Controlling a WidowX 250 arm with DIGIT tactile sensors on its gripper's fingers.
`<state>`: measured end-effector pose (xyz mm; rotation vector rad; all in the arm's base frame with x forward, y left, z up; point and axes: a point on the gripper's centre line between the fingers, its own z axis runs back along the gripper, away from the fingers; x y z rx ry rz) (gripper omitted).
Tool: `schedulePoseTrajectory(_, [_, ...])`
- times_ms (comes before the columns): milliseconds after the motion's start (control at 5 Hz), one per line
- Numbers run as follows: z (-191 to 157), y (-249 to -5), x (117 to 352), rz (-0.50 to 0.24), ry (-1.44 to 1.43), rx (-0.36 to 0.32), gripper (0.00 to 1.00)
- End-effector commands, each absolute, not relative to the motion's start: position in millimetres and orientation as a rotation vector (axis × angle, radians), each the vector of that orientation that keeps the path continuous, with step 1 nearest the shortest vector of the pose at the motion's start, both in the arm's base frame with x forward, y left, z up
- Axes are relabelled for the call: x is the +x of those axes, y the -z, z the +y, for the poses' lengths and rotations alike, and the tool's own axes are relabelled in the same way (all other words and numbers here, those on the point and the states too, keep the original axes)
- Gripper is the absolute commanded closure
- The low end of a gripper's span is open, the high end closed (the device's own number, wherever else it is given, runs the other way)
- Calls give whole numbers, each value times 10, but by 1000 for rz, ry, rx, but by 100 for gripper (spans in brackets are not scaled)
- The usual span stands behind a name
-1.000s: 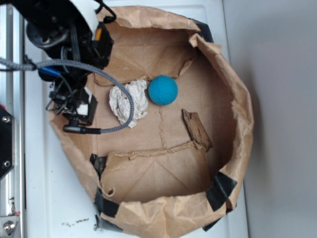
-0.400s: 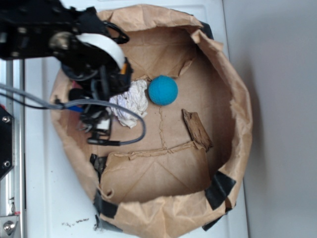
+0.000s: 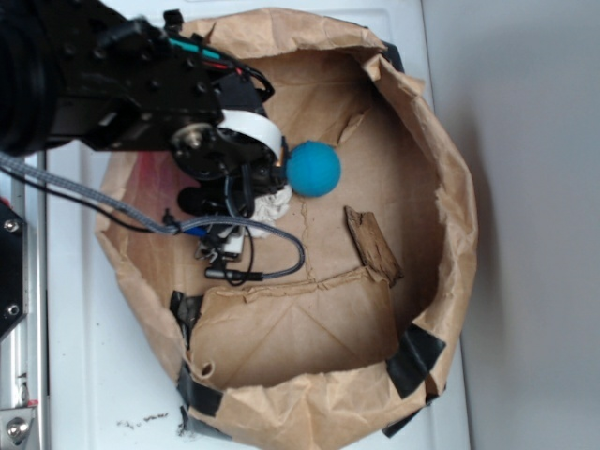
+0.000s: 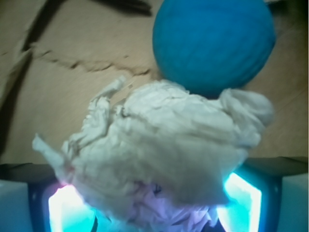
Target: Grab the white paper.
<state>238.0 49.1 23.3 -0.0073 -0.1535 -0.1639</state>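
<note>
The white paper (image 3: 273, 202) is a crumpled off-white wad lying on the floor of the brown bag, touching the blue ball (image 3: 312, 169). My black gripper (image 3: 251, 195) hangs right over the wad and covers most of it in the exterior view. In the wrist view the white paper (image 4: 159, 145) fills the space between my two glowing fingers (image 4: 65, 208), which stand wide apart on either side of it. My gripper (image 4: 152, 210) is open around the wad. Just beyond the wad sits the blue ball (image 4: 212, 43).
The flattened brown paper bag (image 3: 455, 197) has raised crumpled walls all round. A brown torn cardboard scrap (image 3: 372, 246) lies to the right of the ball. A grey cable (image 3: 281, 264) loops below the gripper. A folded bag flap (image 3: 295, 323) lies in front.
The arm has swung right and inward from the bag's left wall. The gripper now sits over the white paper, hiding most of it. The ball has barely shifted.
</note>
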Motion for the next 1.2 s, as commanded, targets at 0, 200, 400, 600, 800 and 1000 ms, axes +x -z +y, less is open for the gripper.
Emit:
schedulePoseTrajectory(0, [598,-431,2472,-232,152,-25,100])
schedulePoseTrajectory(200, [633,-657,2424,-252,142,-69,100])
schedulePoseTrajectory(400, [704,-1141,2297,-309,138,-195,100])
schedulePoseTrajectory(600, [698,-1547,2223,-343,114,-244,100])
schedulePoseTrajectory(800, [651,-1835,2124,-358,88,-237,100])
schedulePoseTrajectory(1000, [660,-1892,2035,-346,100,-221,100])
